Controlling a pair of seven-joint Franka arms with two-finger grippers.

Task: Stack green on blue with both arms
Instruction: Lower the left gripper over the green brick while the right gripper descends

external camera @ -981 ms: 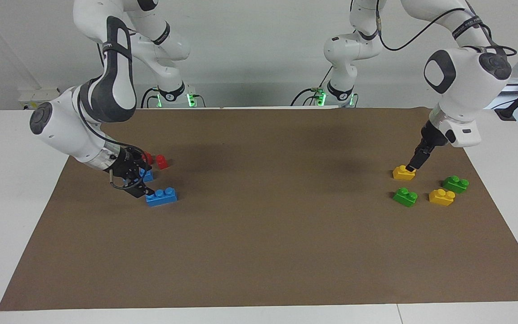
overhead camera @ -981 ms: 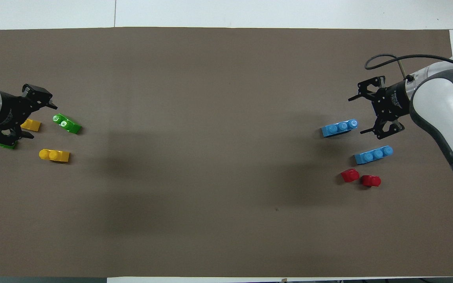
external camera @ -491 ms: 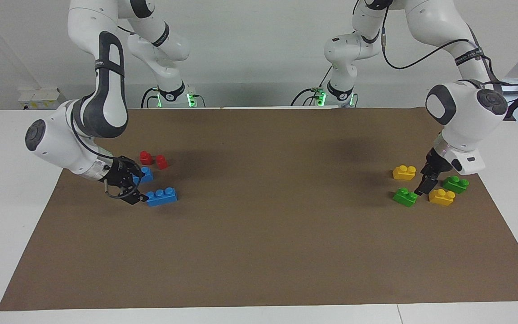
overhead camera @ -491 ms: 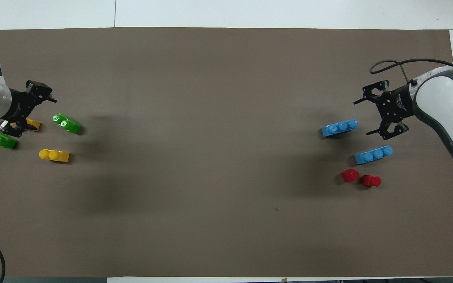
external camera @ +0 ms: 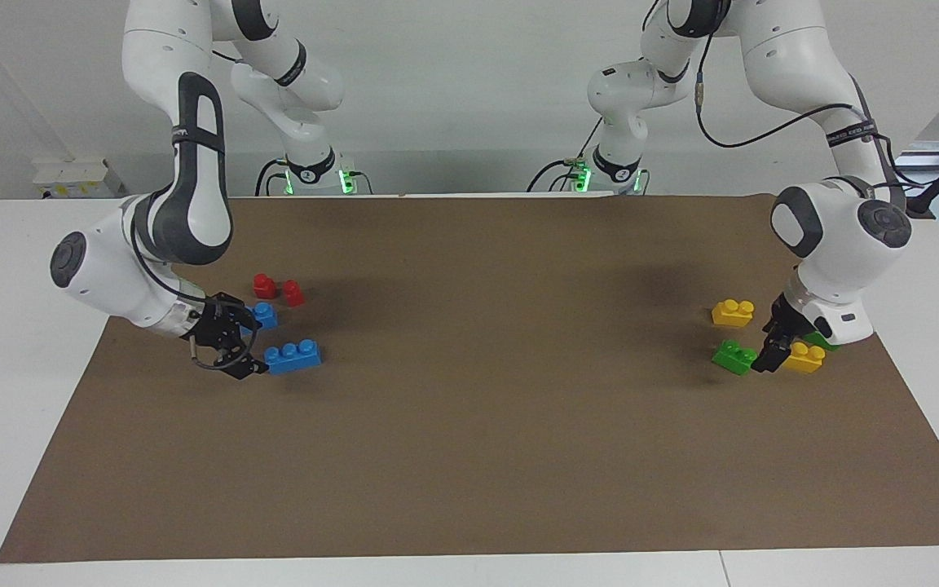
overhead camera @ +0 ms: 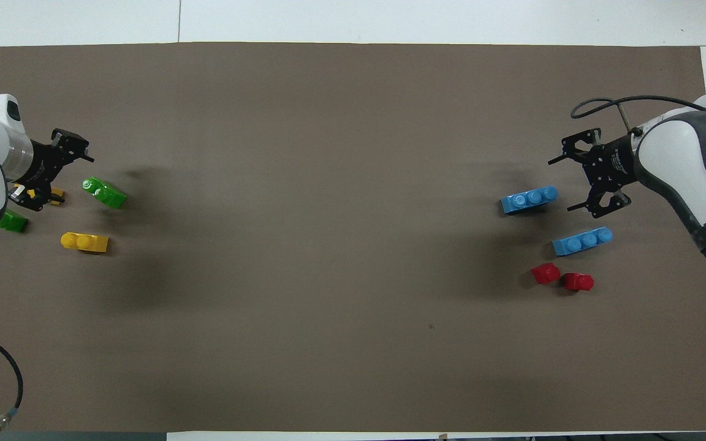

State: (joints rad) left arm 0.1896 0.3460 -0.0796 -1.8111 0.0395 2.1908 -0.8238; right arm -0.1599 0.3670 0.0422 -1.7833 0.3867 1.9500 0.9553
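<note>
While both arms sit low at opposite ends of the worktop (external camera: 469, 456), neither holds a brick. The right gripper (external camera: 235, 352) is spread open, low over the worktop just beside the short end of the blue brick (external camera: 293, 356) that lies farther from the robots. That brick's long axis runs along the worktop's length, pointing roughly at the open gripper, so the jaws would have to pass along it and close across its narrow width. The second blue brick (external camera: 265, 315) lies nearer the robots, partly hidden by the gripper, with two red pieces (external camera: 278, 289) beside it.

The left gripper (external camera: 773, 352) is low between a green brick (external camera: 734, 356) and a yellow brick (external camera: 804, 358); its jaws are open. The green brick lies just beside it, toward the worktop's middle. The second green brick (overhead camera: 12, 221) is mostly hidden by the left arm. Another yellow brick (external camera: 733, 312) lies nearer the robots. The close yellow brick is the likely obstruction.
</note>
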